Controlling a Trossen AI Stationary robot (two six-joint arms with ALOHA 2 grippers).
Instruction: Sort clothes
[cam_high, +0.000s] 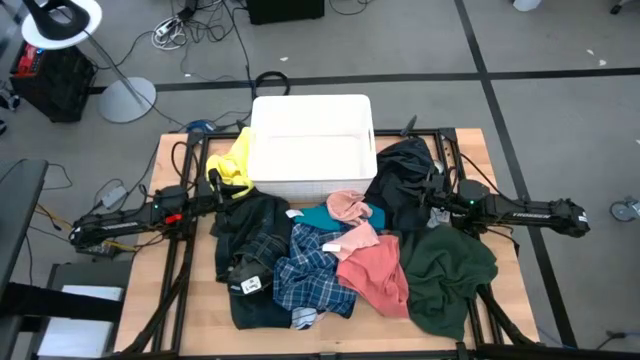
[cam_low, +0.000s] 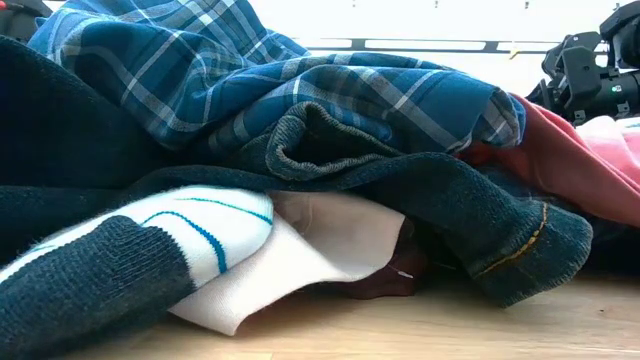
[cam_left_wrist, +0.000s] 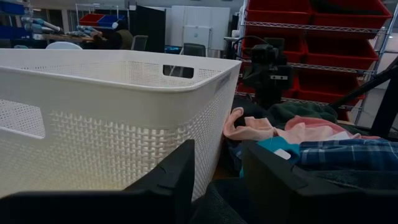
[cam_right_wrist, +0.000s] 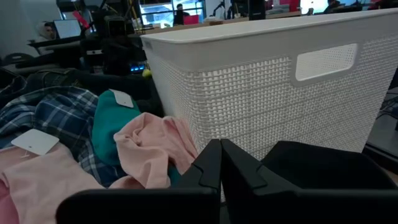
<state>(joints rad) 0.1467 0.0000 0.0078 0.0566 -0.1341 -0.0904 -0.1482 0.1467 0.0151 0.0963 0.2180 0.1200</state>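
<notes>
Left gripper (cam_high: 222, 193): I see its fingers (cam_left_wrist: 180, 174) spread apart with nothing between them, low at the bin's 8 o'clock corner, over the black garment (cam_high: 255, 215).
Right gripper (cam_high: 425, 196): I read its fingers (cam_right_wrist: 208, 168) as pressed together, empty, at the bin's 4 o'clock side.
Bin (cam_high: 312, 150): white, at 12 o'clock on the table (cam_high: 165, 260).
Clothes: piled toward 6 o'clock from the bin; yellow garment (cam_high: 235, 165) at its 9 o'clock, blue plaid shirt (cam_high: 310, 275) centre, salmon pink top (cam_high: 375, 270) beside it, dark green garment (cam_high: 450, 275) at 4 o'clock.
</notes>
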